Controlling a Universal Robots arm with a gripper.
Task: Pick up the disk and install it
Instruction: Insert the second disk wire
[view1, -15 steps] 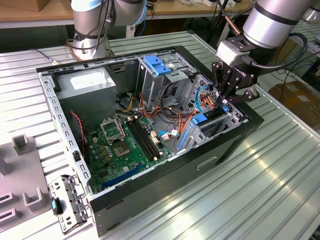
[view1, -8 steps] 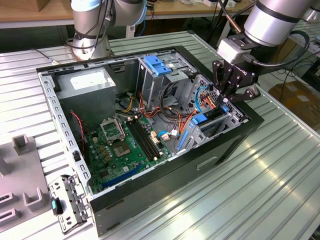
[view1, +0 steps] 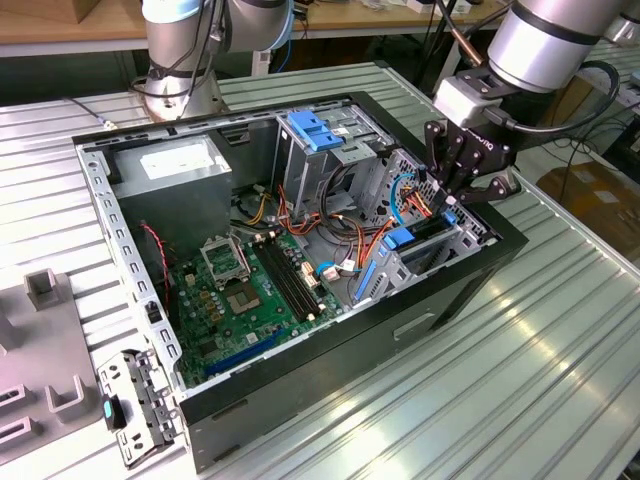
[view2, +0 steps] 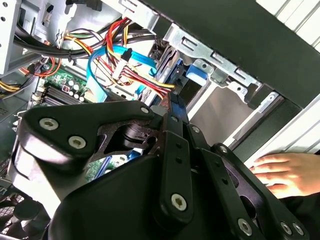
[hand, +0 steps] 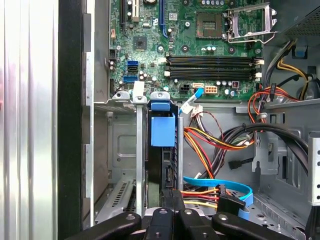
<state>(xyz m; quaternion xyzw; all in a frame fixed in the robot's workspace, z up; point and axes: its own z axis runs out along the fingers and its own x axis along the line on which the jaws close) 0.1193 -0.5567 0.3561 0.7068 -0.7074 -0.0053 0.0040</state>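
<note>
Disk: on edge in the metal drive cage, at the case's 3 o'clock corner in the exterior view, rails lined up with the slot.
Gripper: fingers shut and still at the drive cage.
Hand: rests outside the case.

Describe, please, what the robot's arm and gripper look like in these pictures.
In the exterior view the arm is a thick, silver-grey rounded tube with a darker band at the joint; a black cable loops beside it. A light grey block joins it to the gripper, which is matt black, built of flat linkage bars. In the second wrist view the gripper shows rounded black plates pinned with silver screws.
</note>
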